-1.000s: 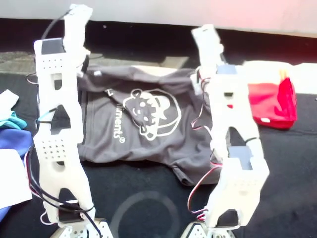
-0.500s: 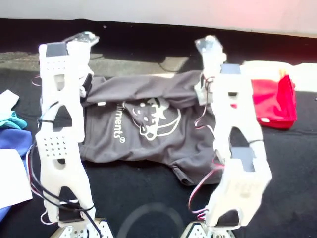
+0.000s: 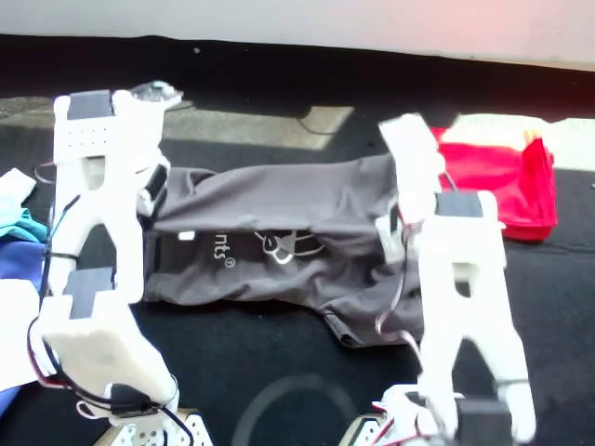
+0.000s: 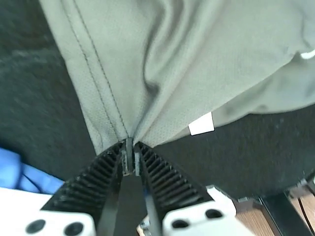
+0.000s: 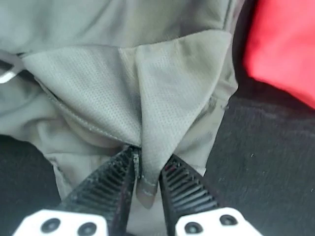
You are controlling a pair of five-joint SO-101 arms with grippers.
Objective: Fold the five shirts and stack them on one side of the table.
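bare tabletop [image 3: 279, 353] along near and far edges; grey shirt [image 3: 279, 200] fills middle, red shirt [image 3: 511, 181] blocks right edge, blue clothes [image 3: 23, 265] crowd left edge.

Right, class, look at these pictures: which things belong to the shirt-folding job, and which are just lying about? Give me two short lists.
Belongs to the job:
- grey shirt, pinched by the left gripper and the right gripper
- folded red shirt beside the right arm
- blue cloth by the left arm, likely another shirt

Just lying about:
- black table cover
- pale wall behind
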